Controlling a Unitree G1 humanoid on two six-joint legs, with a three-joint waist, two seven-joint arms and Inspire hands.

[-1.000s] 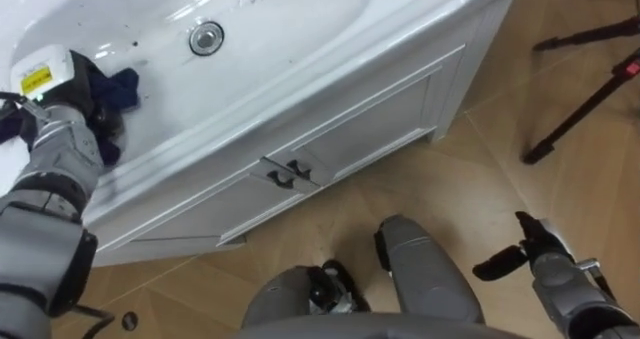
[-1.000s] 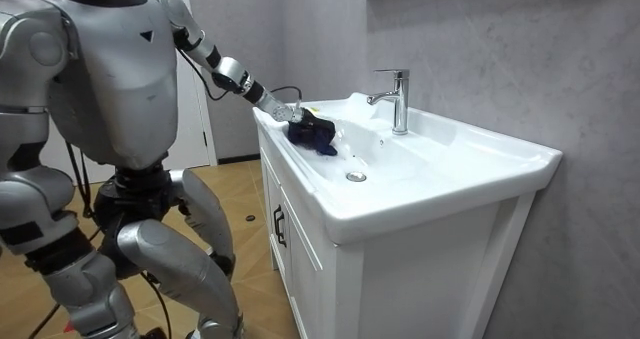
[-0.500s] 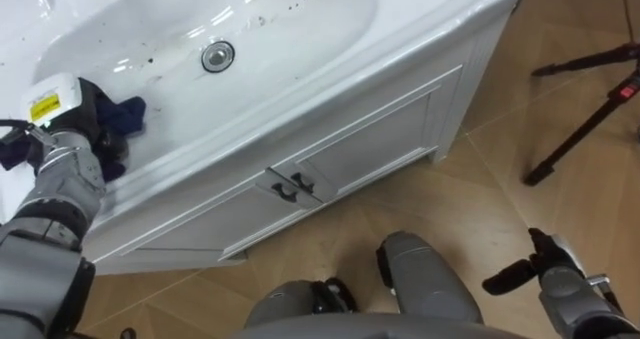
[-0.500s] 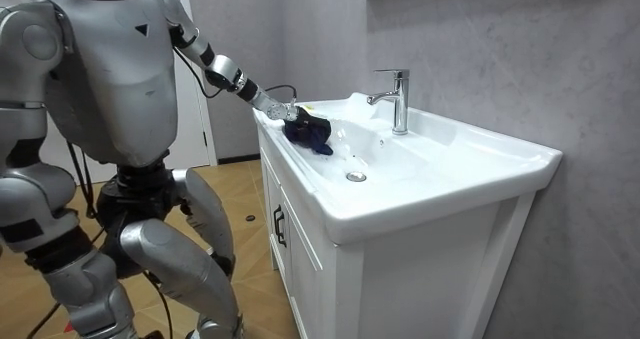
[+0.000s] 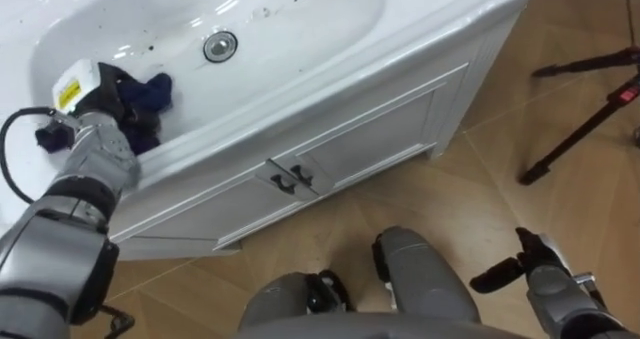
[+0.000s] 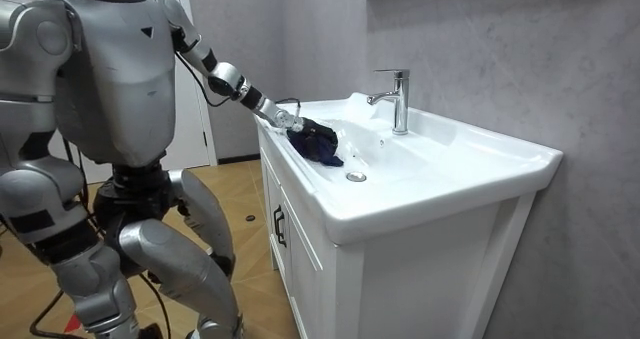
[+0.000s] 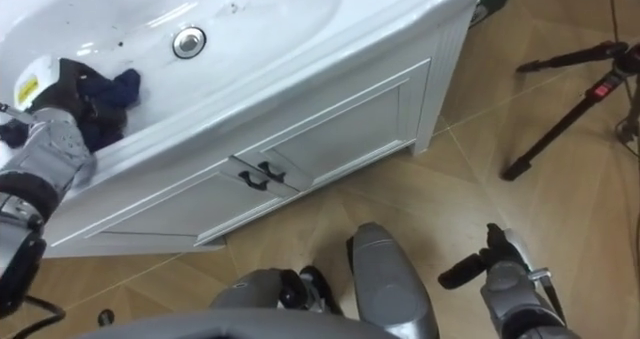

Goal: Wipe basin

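basin (image 5: pixel 300 19) – left hand (image 5: pixel 105 119), arm outstretched, clutches the dark cloth (image 5: pixel 155 89) inside – right hand (image 5: pixel 540 269) hangs slack.

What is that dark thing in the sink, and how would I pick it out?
Look at the white ceramic basin on the white two-door cabinet. On its left inner slope, left of the round metal drain, lies a crumpled dark blue cloth, gripped by the left robot hand. It is the one dark, soft thing in the white bowl.

The cloth (image 5: pixel 152 91) lies in the basin (image 5: pixel 300 19), left of the drain (image 5: pixel 220 46), under the left hand (image 5: pixel 97 131). The cabinet (image 5: pixel 380 129) stands below the basin, with a tripod (image 5: pixel 590 109) on the floor (image 5: pixel 450 209) to its right.
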